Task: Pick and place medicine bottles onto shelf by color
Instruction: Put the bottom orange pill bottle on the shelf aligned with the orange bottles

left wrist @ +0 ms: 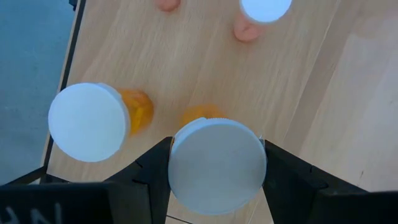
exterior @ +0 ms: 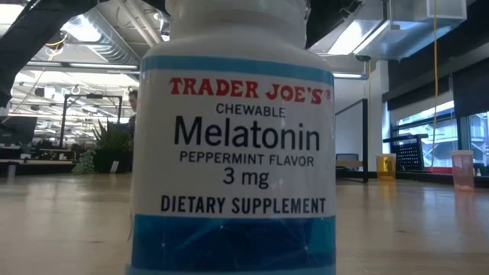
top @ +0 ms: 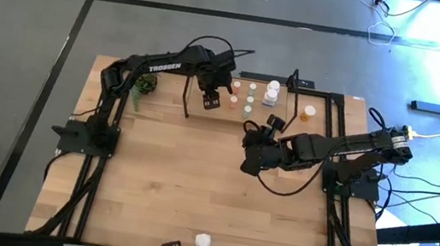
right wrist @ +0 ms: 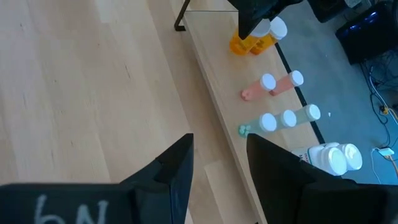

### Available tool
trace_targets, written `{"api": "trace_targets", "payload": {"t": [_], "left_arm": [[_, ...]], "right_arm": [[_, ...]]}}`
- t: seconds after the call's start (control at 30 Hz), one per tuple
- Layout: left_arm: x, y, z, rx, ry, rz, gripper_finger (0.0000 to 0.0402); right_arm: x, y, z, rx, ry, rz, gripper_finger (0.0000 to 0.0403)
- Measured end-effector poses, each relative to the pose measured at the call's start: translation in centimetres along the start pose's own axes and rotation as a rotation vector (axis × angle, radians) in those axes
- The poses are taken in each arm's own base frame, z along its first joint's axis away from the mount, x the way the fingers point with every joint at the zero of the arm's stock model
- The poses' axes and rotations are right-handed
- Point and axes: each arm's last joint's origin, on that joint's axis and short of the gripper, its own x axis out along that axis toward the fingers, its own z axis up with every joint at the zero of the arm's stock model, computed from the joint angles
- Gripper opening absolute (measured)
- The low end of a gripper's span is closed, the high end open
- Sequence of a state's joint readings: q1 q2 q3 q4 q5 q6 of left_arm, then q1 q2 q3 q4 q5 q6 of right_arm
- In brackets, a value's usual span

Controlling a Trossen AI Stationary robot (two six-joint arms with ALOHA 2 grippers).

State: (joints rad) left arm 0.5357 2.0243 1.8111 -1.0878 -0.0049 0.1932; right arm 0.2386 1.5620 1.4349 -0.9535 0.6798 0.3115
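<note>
The shelf [top: 238, 115] lies along the table's far edge. Orange, pink, pale green and white medicine bottles stand on it in groups, also seen in the right wrist view [right wrist: 283, 118]. My left gripper [top: 211, 98] is over the shelf's left end, shut on an orange bottle with a white cap [left wrist: 217, 165]. A second orange bottle [left wrist: 87, 121] stands beside it. My right gripper [top: 249, 151] hovers open and empty over the table in front of the shelf; its fingers [right wrist: 180, 168] point left and down. My left gripper pinches the orange bottle at its white cap [left wrist: 255, 163] between its two fingers, one on each side. The fingers [left wrist: 152, 171] come from above, pointing down. The bottle is upright. Whether its bottom rests on the shelf is hidden by the cap.
A large white melatonin bottle [top: 202, 240] stands at the table's near edge, right in front of the low camera [exterior: 233, 145]. Another orange bottle [top: 309, 112] stands near the shelf's right end. A small green plant [top: 146, 85] stands left of the shelf. The table's middle is bare wood.
</note>
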Motion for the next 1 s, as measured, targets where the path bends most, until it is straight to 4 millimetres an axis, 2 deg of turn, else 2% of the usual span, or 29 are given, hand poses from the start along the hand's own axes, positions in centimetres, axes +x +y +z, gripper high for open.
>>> {"api": "trace_targets", "payload": {"t": [0.2, 0.47, 1.0], "left_arm": [[0.0, -0.1, 0.0, 0.009, 0.003, 0.017, 0.0185], [2.0, -1.3, 0.5, 0.064, 0.047, 0.040, 0.0185], [1.9, -1.0, 0.1, 0.056, 0.083, 0.065, 0.0185]], "right_arm": [[0.0, 0.0, 0.0, 0.002, 0.000, 0.000, 0.0152], [0.0, 0.0, 0.1, 0.006, -0.005, 0.002, 0.0152], [0.0, 0.1, 0.1, 0.007, -0.010, 0.004, 0.0152]]}}
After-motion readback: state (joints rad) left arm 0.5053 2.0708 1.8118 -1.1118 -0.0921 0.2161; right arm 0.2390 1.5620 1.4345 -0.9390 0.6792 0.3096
